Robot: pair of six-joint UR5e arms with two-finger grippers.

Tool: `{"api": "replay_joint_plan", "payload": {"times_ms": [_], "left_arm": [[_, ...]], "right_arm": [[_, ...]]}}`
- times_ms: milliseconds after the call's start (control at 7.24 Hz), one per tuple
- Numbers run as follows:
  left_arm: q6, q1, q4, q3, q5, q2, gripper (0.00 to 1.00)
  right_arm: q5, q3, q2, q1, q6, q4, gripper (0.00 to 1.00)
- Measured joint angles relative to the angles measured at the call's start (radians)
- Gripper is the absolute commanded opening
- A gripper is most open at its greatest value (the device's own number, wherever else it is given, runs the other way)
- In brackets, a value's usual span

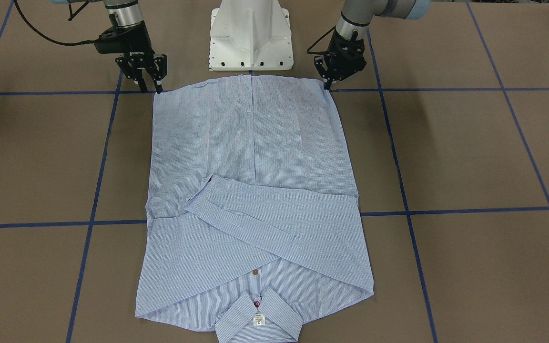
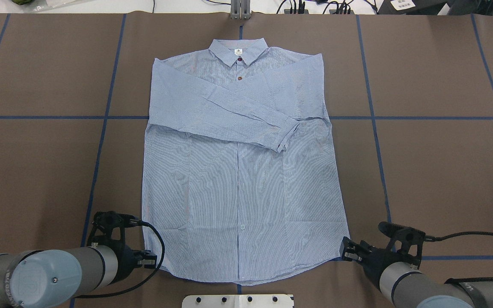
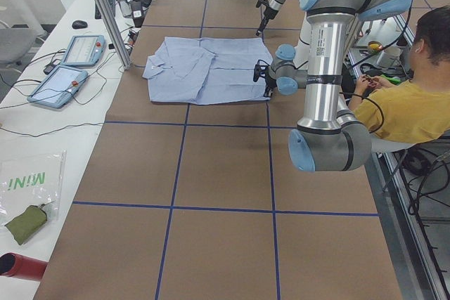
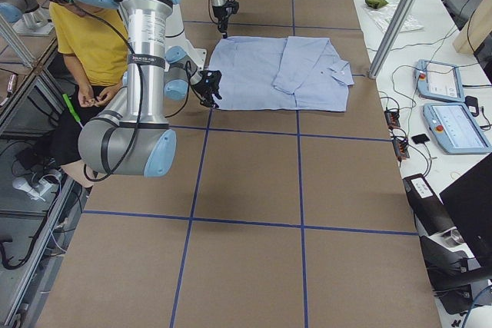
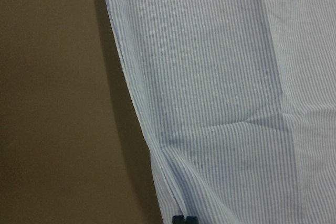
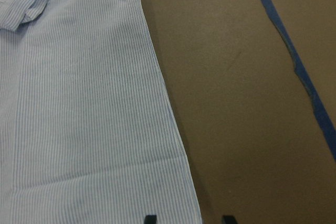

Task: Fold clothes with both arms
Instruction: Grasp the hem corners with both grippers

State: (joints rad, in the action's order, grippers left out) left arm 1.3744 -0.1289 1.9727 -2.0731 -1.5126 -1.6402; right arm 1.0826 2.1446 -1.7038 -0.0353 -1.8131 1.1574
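Light blue striped long-sleeved shirt point(image 2: 238, 171) flat on brown worktop point(image 2: 422, 171), sleeves folded across chest; body folds remain. Left gripper point(image 1: 328, 85) jaws pinch one hem corner; right gripper point(image 1: 150, 88) jaws spread astride the other

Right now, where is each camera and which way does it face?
Front-facing: across the table, facing the robot; white base at top.
Overhead: behind the robot, looking down forward; left arm, right arm at bottom.
Exterior left: table's left end; left arm nearest, seated person.
Exterior right: opposite end; right arm nearest.
Left wrist: down on shirt hem, left fingers pinching it.
Right wrist: down on shirt edge; right fingers apart.
Shared: front and overhead show the whole shirt.
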Motion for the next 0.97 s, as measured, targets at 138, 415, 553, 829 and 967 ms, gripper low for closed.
{"api": "replay_joint_plan", "payload": {"times_ms": [138, 415, 553, 829, 967], "left_arm": [[0.000, 0.000, 0.000, -0.002, 0.000, 0.000, 0.00], [0.000, 0.000, 0.000, -0.003, 0.001, 0.002, 0.00], [0.000, 0.000, 0.000, -0.004, 0.002, 0.003, 0.00], [0.000, 0.000, 0.000, -0.004, 0.002, 0.004, 0.00], [0.000, 0.000, 0.000, -0.004, 0.002, 0.004, 0.00]], "right_arm": [[-0.016, -0.011, 0.002, -0.012, 0.000, 0.001, 0.50], [-0.037, -0.028, 0.005, -0.034, 0.000, 0.008, 0.47], [-0.049, -0.033, 0.005, -0.047, 0.000, 0.012, 0.45], [-0.068, -0.038, 0.007, -0.064, 0.001, 0.038, 0.31], [-0.072, -0.038, 0.008, -0.067, 0.001, 0.053, 0.30]]}}
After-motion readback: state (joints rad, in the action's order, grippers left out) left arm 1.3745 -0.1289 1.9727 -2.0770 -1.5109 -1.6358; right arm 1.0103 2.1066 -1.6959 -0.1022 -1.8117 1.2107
